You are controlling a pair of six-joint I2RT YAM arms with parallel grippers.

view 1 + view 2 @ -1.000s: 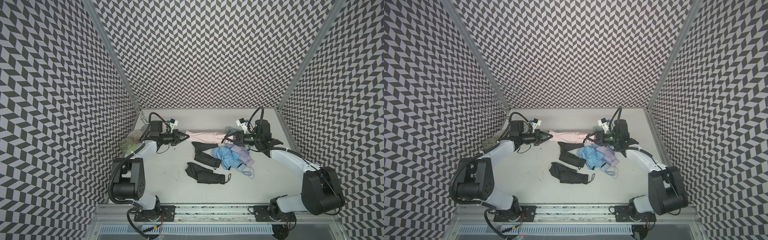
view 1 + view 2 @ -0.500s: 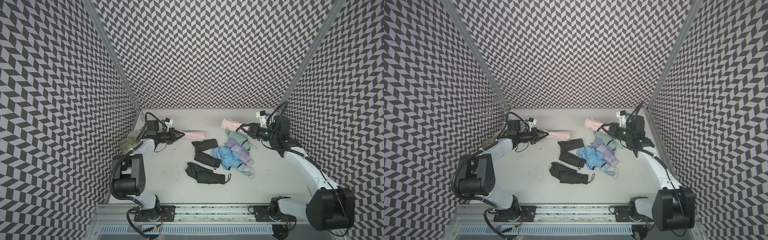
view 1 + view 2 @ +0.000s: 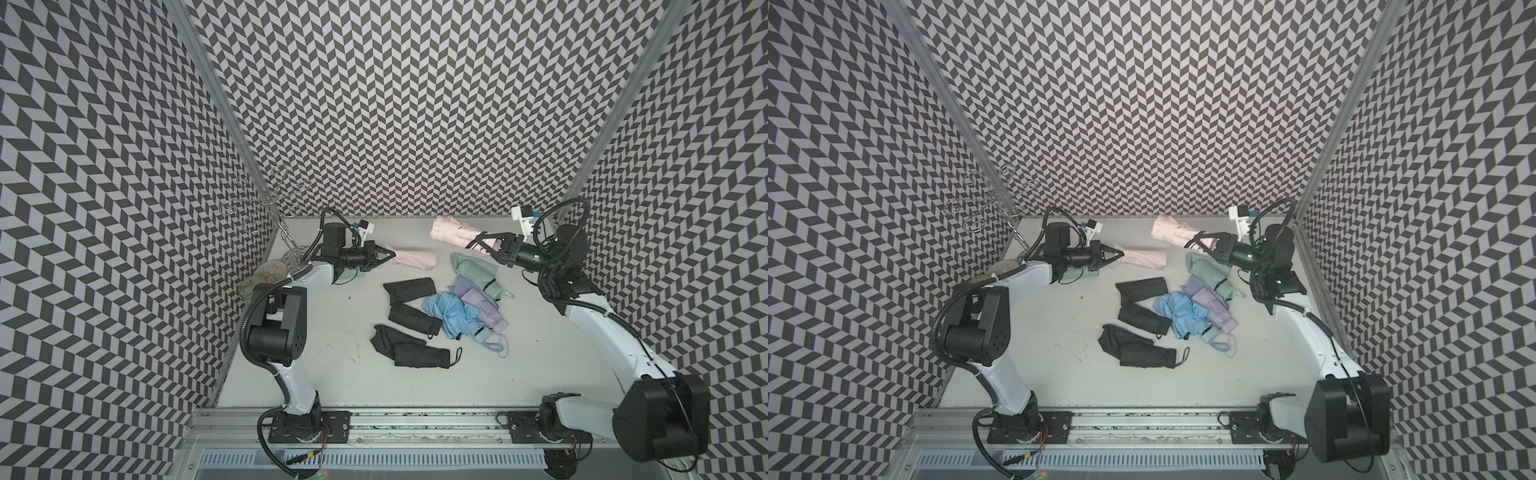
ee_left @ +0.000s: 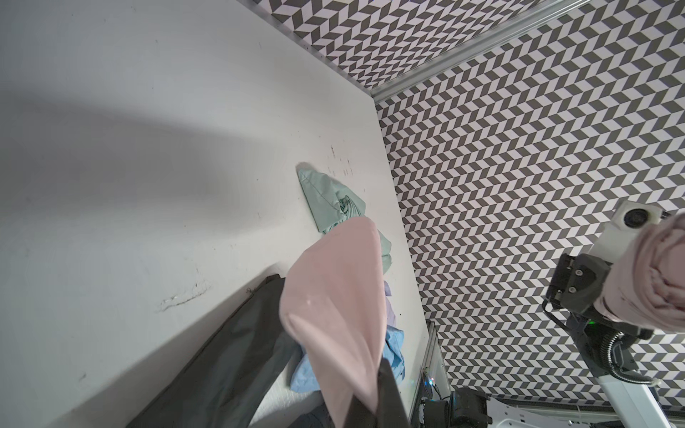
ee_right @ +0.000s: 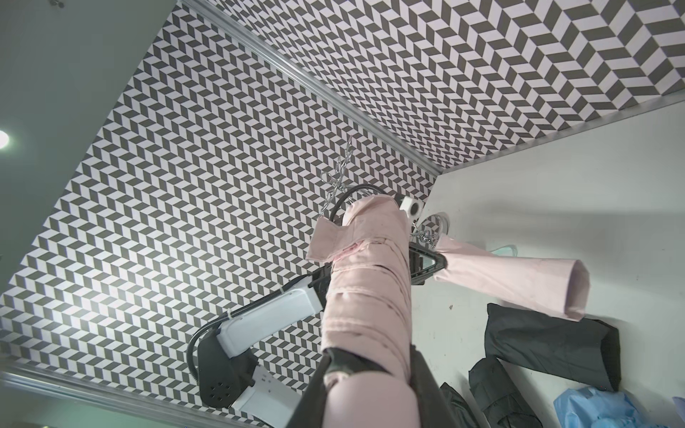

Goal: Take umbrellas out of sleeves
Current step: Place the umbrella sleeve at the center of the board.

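Note:
My right gripper [image 3: 478, 242] is shut on the pink umbrella [image 3: 451, 230], held bare above the table's back right; up close, the pink umbrella [image 5: 367, 289] runs out between my fingers [image 5: 426, 385]. My left gripper [image 3: 389, 256] is shut on the closed tip of the empty pink sleeve [image 3: 415, 258], which hangs limp as the pink sleeve [image 4: 337, 296] in the left wrist view. Umbrella and sleeve are well apart. On the table lie the mint [image 3: 473, 269], lavender [image 3: 478, 302], light blue [image 3: 453, 316] and two black umbrellas [image 3: 415, 320] [image 3: 411, 353].
A flat black sleeve [image 3: 409, 288] lies left of the mint umbrella. A wire glass rack [image 3: 270, 203] and clear glasses [image 3: 270, 272] stand at the back left by the left arm. Patterned walls close three sides. A metal rail [image 3: 415, 419] runs along the front.
A second ago both grippers held the sleeved pink umbrella close together mid-table. They have drawn apart: the right arm swung back and right with the umbrella, and the left kept the emptied sleeve.

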